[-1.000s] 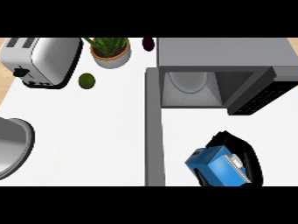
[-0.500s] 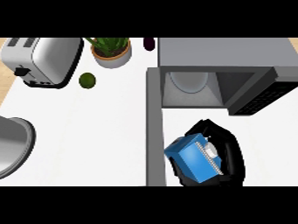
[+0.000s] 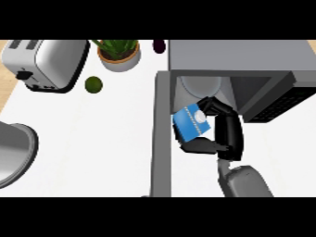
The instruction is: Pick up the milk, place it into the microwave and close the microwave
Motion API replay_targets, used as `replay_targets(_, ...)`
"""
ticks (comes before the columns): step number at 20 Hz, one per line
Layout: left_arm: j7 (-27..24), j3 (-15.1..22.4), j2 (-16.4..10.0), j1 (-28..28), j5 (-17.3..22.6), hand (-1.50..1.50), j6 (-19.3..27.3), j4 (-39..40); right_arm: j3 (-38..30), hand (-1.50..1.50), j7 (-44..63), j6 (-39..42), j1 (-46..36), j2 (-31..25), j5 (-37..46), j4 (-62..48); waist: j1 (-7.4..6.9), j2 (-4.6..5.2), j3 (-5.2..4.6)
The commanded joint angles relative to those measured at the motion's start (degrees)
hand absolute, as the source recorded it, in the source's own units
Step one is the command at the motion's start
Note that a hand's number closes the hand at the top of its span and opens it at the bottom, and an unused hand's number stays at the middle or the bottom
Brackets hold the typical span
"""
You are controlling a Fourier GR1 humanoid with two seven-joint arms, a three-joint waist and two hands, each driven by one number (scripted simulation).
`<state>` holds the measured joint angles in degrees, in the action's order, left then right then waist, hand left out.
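We are curling our right hand [image 3: 227, 134] round the blue milk carton [image 3: 190, 124], gripping its sides (the carton is tilting). The milk is hanging just before the mouth of the open microwave [image 3: 242, 58], which lies at twelve o'clock from the hand. The microwave door [image 3: 161, 139] is standing open at nine o'clock. Farther out, around ten o'clock, a green fruit [image 3: 94, 84], a toaster [image 3: 47, 62] and a potted plant [image 3: 118, 54] are sitting on the white surface [image 3: 105, 139].

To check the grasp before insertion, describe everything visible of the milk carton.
The milk carton is a blue box with white markings near its right edge, seemingly card. It is tilted, clasped by the right hand, whose black fingers curl round its right side and lower edge. It sits at the mouth of the open microwave.
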<state>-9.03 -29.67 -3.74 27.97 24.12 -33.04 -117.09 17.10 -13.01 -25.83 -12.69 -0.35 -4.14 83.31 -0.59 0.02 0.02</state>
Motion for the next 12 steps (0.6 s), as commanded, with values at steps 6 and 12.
replay_targets(6,-2.51,-1.31,0.69,-1.45,-3.02,-1.50,-2.30,3.14,-11.33,1.50,-5.06,0.01,-15.06,0.33,-3.07,-25.32,-0.39,0.15,0.00)
replay_targets(12,4.62,-2.64,-1.23,-2.76,1.85,-1.50,-0.25,-0.75,-18.03,1.50,-13.34,5.19,-24.93,-1.71,-6.80,-41.40,-0.61,0.23,0.04)
